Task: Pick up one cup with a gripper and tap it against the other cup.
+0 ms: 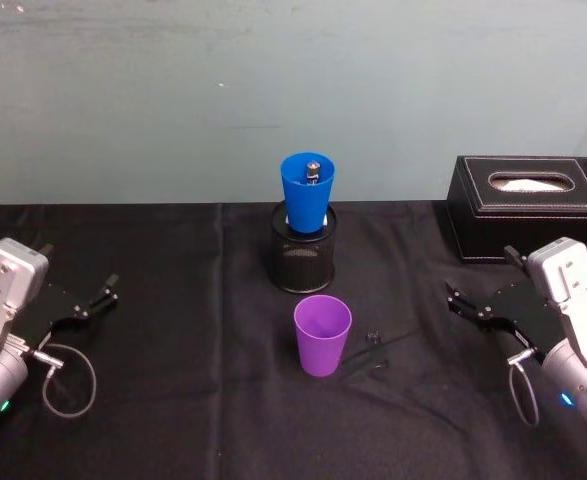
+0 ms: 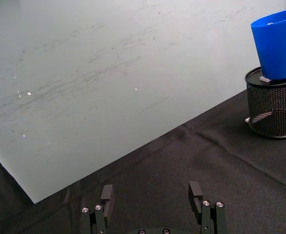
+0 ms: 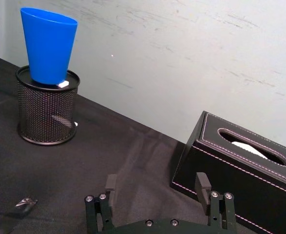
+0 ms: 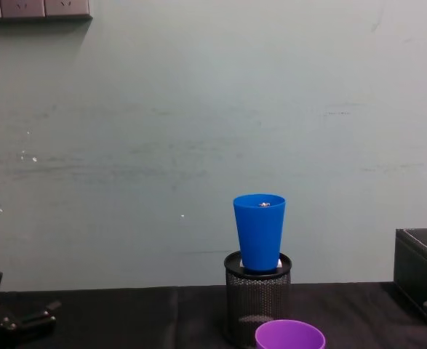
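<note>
Pale grey-green wall (image 4: pixel 198 109), scuffed, fills upper frame; black cloth (image 1: pixel 173 400) spread across lower frame; socket plates (image 4: pixel 35 7) upper left, chest view

Head cam: high, looks forward and down over the table (image 1: pixel 173 400). Purple cup (image 1: pixel 322 335) is centre, with blue cup (image 1: pixel 307 195) on upturned holder (image 1: pixel 304 258) at its 12 o'clock, box (image 1: pixel 528 210) at 2, left gripper (image 1: pixel 106 290) at 9, right gripper (image 1: pixel 480 272) at 3.

Chest cam: low, level, faces the wall (image 4: pixel 198 109). Sees blue cup and holder side-on, purple cup's rim at the bottom edge.

Left wrist cam: close behind its own fingers (image 2: pixel 107 195), aims toward 1 o'clock, blue cup and holder far off.

Right wrist cam: behind its own fingers (image 3: pixel 110 184), aims toward 11 o'clock, box near.

All four share blue cup and holder.
</note>
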Robot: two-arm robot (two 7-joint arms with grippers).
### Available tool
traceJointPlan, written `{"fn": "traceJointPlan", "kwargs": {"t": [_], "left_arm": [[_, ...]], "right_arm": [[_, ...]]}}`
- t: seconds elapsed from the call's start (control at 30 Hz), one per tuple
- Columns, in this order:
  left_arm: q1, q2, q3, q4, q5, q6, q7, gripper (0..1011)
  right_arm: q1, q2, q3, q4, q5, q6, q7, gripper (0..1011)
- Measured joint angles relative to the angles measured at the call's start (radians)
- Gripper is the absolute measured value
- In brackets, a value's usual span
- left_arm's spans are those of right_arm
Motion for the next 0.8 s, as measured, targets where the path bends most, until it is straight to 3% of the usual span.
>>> {"fn": "traceJointPlan", "kwargs": {"t": [0.8], "left_arm": [[0.000, 0.000, 0.000, 0.000, 0.000, 0.000, 0.000, 1000]], "right_arm": [[0.000, 0.000, 0.000, 0.000, 0.000, 0.000, 0.000, 1003]]}}
